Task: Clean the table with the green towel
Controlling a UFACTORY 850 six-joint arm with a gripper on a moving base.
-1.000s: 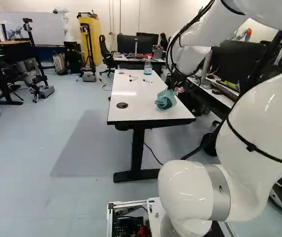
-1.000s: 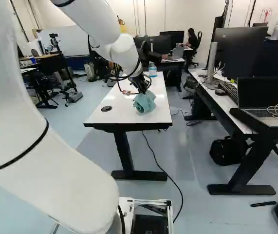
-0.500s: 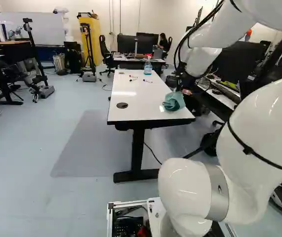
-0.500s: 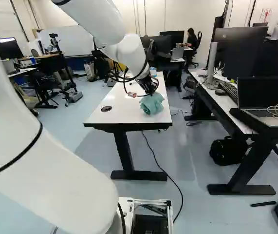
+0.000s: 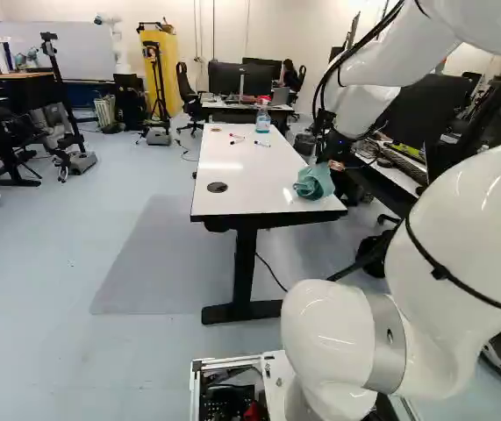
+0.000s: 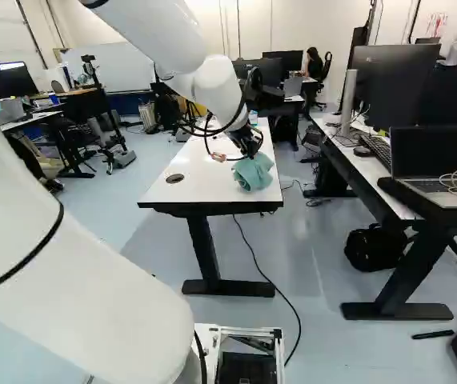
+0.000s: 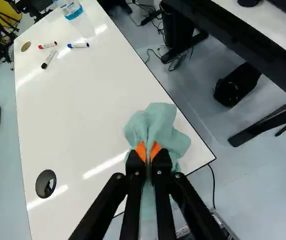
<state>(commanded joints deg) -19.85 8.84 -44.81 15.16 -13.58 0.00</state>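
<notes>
My gripper (image 6: 250,146) is over the near right part of the white table (image 5: 254,200), pointing down. Bunched beneath it, the green towel (image 6: 253,173) lies close to the table's right edge. In the wrist view the gripper (image 7: 148,152) is shut on the towel (image 7: 158,122), its orange pads pinching a fold. Cloth spreads out on both sides of the fingers and ahead of them; the part under them is partly hidden. At the table's far end lie a red marker (image 7: 47,45), a black marker (image 7: 48,58) and a blue marker (image 7: 78,45).
A spray bottle (image 5: 262,120) with blue liquid stands at the table's far end. A round black grommet (image 7: 46,183) sits in the tabletop. Another desk (image 6: 344,156), with monitors and a laptop (image 6: 431,160), runs along the right. A person sits at the back.
Arm and towel have moved together to the right over the table, toward its right edge, mostly in the earlier half second. The base and markers have stayed put.
</notes>
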